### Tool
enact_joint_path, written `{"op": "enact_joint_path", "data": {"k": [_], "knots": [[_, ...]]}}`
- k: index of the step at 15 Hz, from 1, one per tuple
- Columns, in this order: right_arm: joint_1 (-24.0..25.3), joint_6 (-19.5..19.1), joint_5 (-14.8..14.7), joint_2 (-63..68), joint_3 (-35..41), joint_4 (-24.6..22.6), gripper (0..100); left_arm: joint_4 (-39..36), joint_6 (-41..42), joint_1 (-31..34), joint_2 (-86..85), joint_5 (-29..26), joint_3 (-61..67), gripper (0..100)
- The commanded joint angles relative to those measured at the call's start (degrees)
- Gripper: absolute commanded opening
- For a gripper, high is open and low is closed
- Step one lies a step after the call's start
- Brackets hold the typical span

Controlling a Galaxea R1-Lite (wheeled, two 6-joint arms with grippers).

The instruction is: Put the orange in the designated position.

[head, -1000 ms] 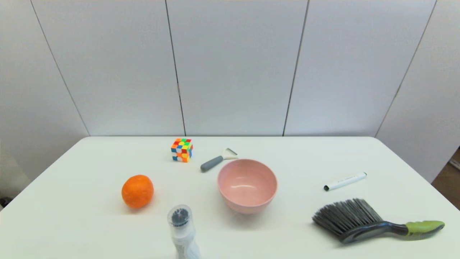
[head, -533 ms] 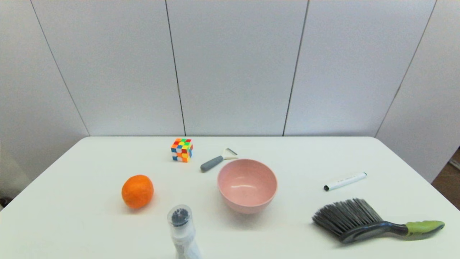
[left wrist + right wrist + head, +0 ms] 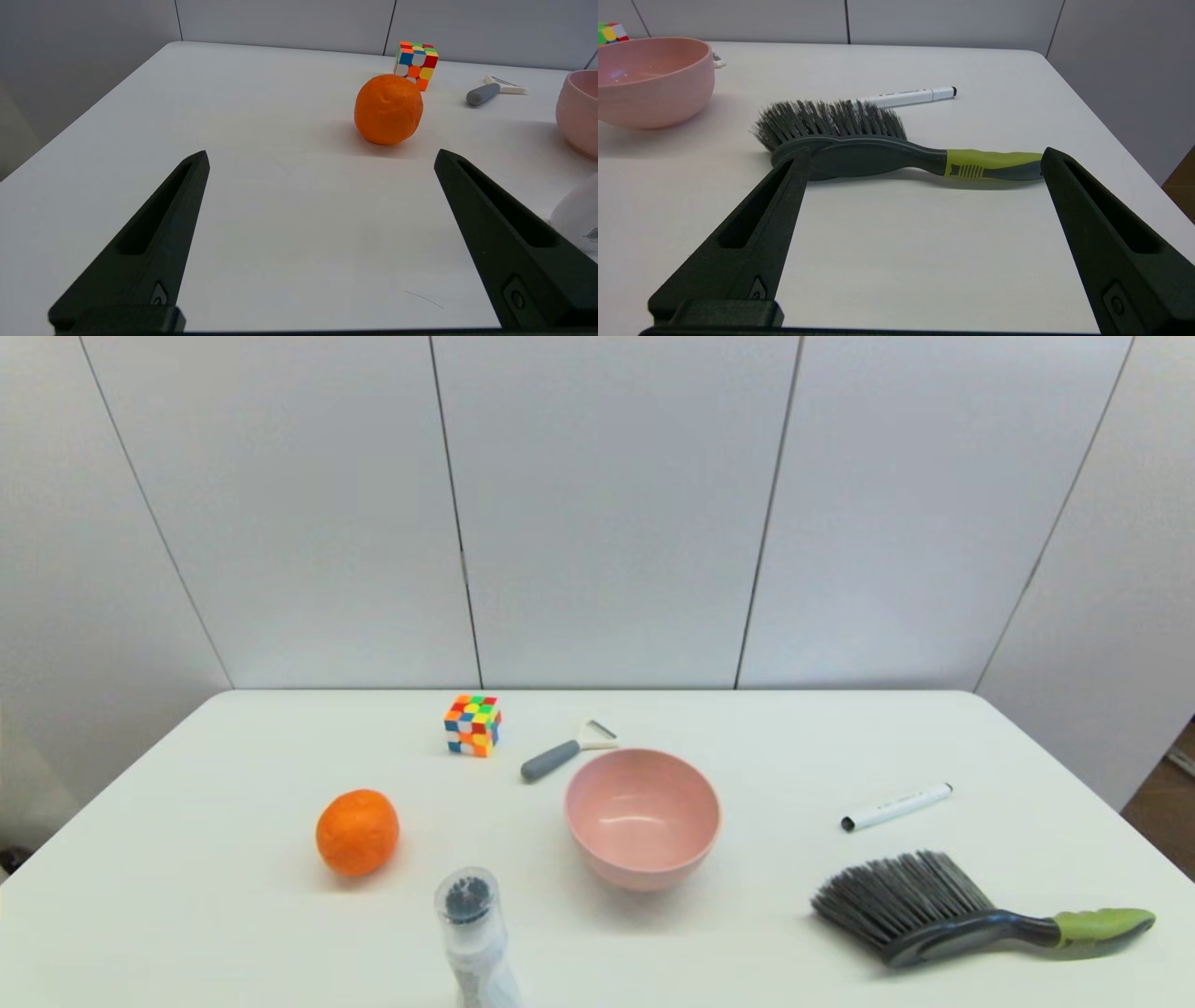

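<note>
A: White table (image 3: 233, 933), grey wall panels behind. Pink bowl (image 3: 641, 817) mid-table, nothing in it.
B: Orange (image 3: 358, 833)?
A: Left of the bowl, well apart, bare table around it.
B: Grippers?
A: Left gripper (image 3: 320, 158) spread wide short of the orange. Right gripper (image 3: 924, 156) spread by the brush (image 3: 859, 140).

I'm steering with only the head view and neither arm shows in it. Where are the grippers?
Observer: The left gripper is open, low over the table, short of the orange.
Operator: Anything between its fingers?
Observer: No, only bare table; the orange sits beyond the tips, nearer the finger on the bowl's side.
Operator: And the right one?
Observer: The right gripper is open too, just short of the brush, whose green handle lies toward its right fingertip.
Operator: Is the bowl free?
Observer: The right wrist view shows the pink bowl empty.
</note>
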Motion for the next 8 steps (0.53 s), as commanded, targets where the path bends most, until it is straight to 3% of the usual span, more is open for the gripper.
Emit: {"op": "enact_joint_path", "data": {"k": [1, 8], "knots": [[0.0, -0.1, 0.0, 0.1, 0.1, 0.0, 100, 0.0, -0.1, 0.0, 1.0, 0.0, -1.9, 100], [0.0, -0.1, 0.0, 0.1, 0.1, 0.0, 100, 0.2, 0.1, 0.0, 4.3, -0.4, -8.4, 100]]}}
